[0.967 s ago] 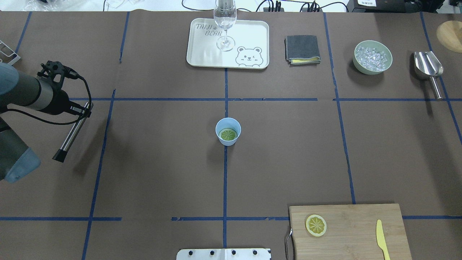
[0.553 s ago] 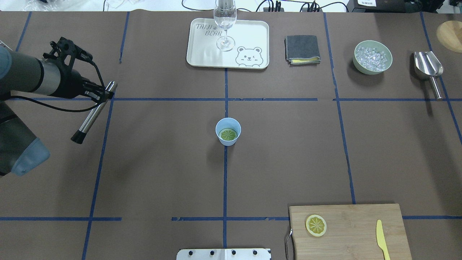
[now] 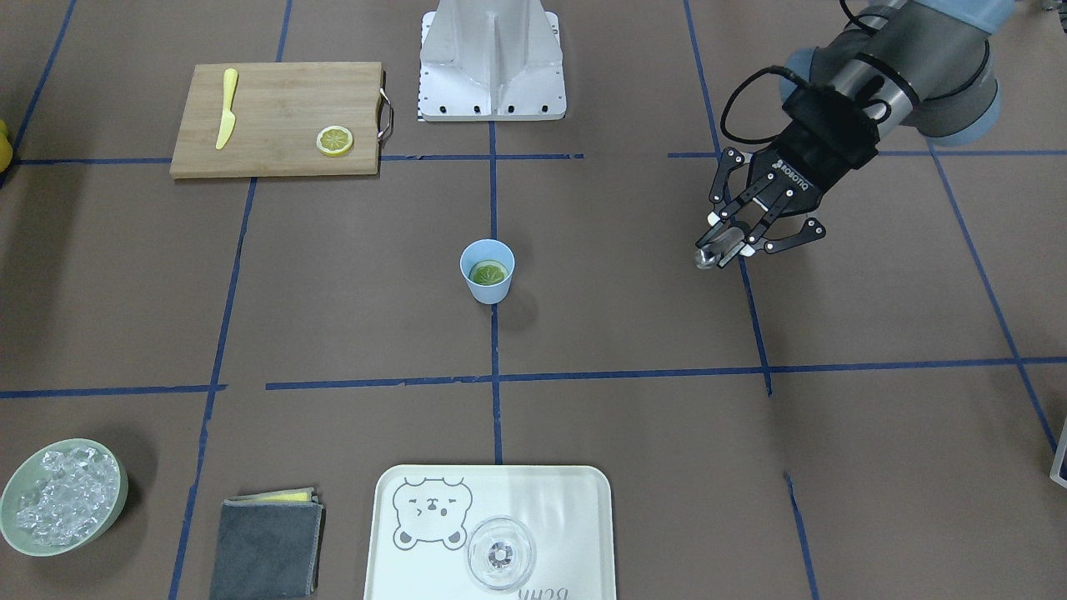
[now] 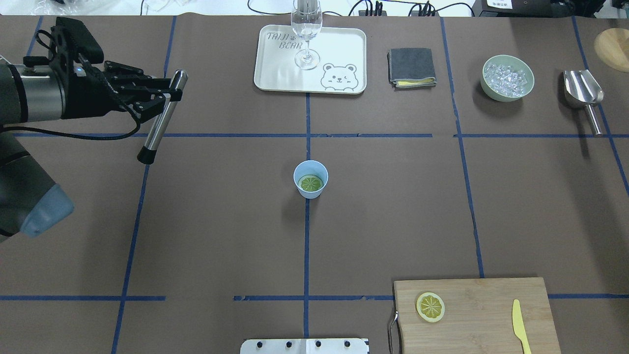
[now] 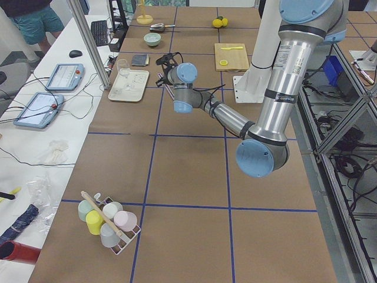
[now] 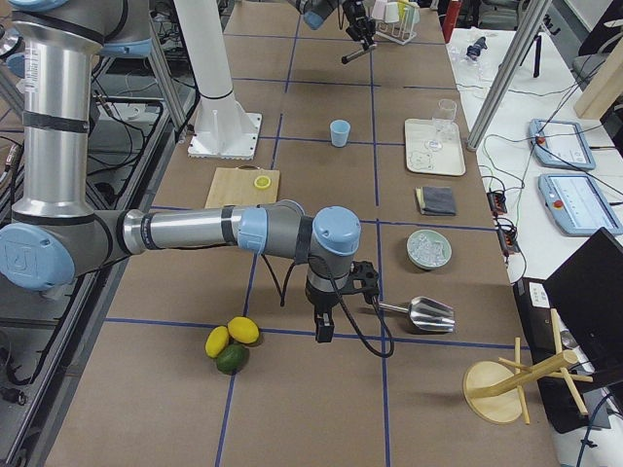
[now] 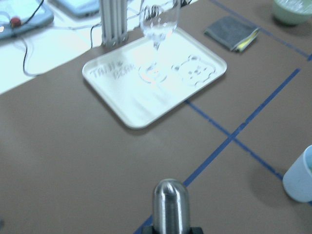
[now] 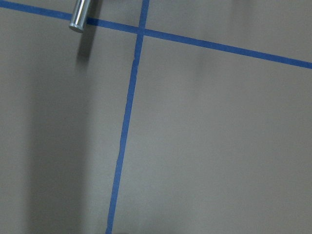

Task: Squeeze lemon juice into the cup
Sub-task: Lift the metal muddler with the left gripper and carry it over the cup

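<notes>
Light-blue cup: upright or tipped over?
Upright. The cup stands on its base, rim up, with a lime slice lying inside.

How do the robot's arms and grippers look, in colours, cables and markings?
The left arm and right arm are silver tubes with light-blue joint caps. The left gripper is black, with white lettering and a looping black cable. The right gripper is black too.

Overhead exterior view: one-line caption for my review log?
Left tool holds a steel rod above the table; lime slice lies in the cup, second slice on the board.
</notes>
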### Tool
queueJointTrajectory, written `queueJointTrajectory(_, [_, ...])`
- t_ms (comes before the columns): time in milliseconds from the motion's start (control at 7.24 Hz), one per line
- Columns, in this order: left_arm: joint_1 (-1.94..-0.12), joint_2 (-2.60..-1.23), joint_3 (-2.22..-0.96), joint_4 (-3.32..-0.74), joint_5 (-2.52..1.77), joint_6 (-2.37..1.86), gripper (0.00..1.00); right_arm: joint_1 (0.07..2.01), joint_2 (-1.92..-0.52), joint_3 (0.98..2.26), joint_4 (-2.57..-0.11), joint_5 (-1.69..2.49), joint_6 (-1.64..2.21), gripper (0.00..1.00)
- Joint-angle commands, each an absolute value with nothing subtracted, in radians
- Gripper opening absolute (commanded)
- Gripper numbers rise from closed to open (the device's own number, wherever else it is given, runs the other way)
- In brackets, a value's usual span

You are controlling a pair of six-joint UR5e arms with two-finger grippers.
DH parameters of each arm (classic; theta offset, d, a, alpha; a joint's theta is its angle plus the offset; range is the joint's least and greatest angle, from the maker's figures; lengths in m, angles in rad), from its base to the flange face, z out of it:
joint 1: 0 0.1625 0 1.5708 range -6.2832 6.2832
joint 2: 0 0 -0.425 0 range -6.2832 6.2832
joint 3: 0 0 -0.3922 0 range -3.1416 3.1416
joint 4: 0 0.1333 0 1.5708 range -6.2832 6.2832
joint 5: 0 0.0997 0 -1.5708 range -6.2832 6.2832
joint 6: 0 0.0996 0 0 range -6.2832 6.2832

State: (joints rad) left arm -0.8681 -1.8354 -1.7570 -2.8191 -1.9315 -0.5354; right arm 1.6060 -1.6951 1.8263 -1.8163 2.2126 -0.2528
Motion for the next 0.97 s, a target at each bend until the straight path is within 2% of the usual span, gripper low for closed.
queueJointTrajectory(0, [-0.862, -1.915, -1.627, -3.165, -1.863, -0.546, 0.00, 1.606, -1.697, 1.827, -1.816, 2.214, -0.252, 1.00])
queueJointTrajectory(276, [-0.795, -1.983, -1.592, -3.288, -1.759, -0.545, 0.00, 1.608, -1.698, 1.825, -1.818, 2.215, -0.252, 1.00])
queueJointTrajectory(553, [-0.619, -2.089, -1.534, -3.359, -1.527, -0.545, 0.00, 1.606, -1.703, 1.822, -1.818, 2.215, -0.252, 1.00])
queueJointTrajectory(829, [-0.579, -2.147, -1.461, -3.408, -1.508, -0.478, 0.00, 1.609, -1.704, 1.821, -1.818, 2.214, -0.252, 1.00])
